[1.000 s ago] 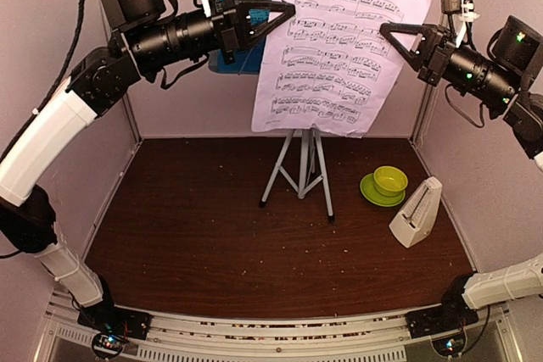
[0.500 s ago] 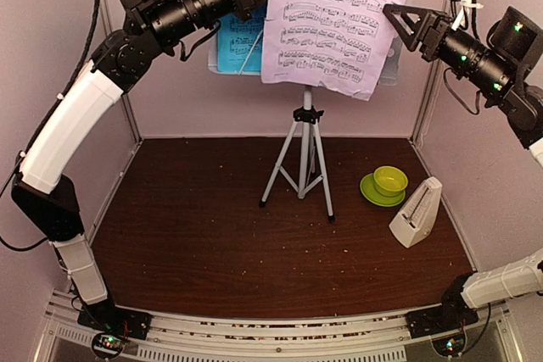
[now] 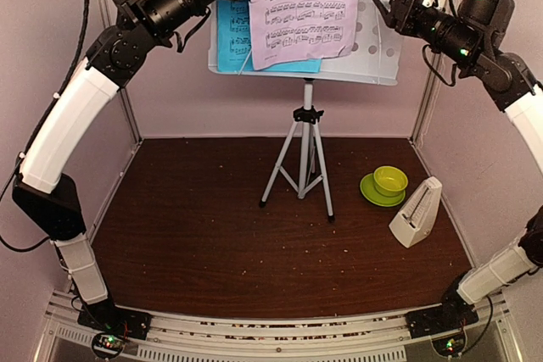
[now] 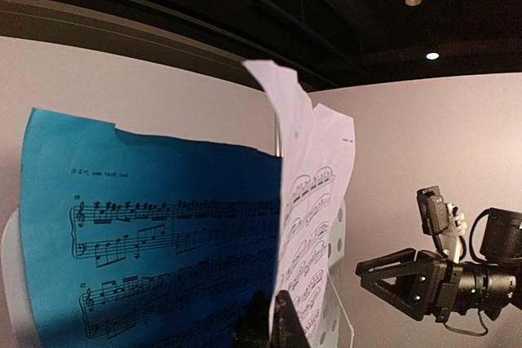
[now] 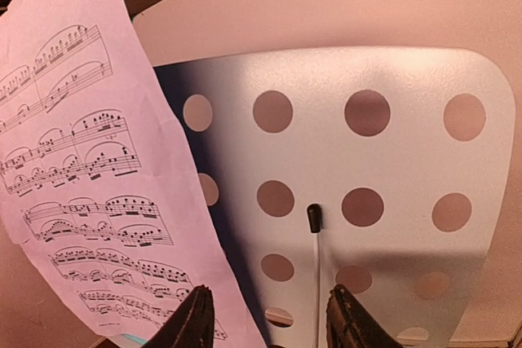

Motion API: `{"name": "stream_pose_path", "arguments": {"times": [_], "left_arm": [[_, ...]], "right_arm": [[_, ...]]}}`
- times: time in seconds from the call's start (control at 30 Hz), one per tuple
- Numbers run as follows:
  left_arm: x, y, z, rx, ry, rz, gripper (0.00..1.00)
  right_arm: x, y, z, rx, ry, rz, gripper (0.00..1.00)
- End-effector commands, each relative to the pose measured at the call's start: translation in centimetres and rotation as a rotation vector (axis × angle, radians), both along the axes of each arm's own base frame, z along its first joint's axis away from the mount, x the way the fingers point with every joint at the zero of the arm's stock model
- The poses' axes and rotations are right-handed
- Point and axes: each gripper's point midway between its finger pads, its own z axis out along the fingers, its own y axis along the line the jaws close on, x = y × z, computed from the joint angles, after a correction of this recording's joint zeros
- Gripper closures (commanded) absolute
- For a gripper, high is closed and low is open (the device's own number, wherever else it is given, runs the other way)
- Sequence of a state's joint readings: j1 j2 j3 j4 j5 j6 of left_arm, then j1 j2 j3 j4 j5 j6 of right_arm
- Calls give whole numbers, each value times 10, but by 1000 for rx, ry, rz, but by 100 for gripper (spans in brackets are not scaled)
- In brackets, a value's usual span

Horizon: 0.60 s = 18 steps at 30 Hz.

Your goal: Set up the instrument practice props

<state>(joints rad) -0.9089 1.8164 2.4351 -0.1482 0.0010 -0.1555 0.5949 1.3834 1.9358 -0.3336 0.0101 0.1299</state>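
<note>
Your left claw [image 4: 271,323], up high, pinches the lilac sheet [image 3: 301,6] before the desk [image 3: 382,40]; right claw [image 5: 269,303] hovers spread. Heading on cyan sheet [image 3: 229,31] illegible.

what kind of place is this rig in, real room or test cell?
Probably a lab test cell, not a real music room: pale panel walls box in a brown table, and a music stand and metronome sit there as props.
</note>
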Motion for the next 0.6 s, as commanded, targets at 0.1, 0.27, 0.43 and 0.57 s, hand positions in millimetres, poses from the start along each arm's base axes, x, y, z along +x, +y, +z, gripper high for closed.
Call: {"name": "stream_pose_path", "arguments": {"times": [0.1,0.27,0.43,0.57], "left_arm": [[-3,15,23,-81,-53,38,100],[-6,10,25,-77,-104,27,100],[-4,8,23,-72,-119,33,100],[-4,7,23,-71,-126,37,100]], "right_arm": [[23,-14,-16,-35,79,-139,57],[29,-14,-28,-59,106,-156,61],[34,-14,-36,-71,125,-168,64],[36,-9,-40,-75,132,-149,74]]}}
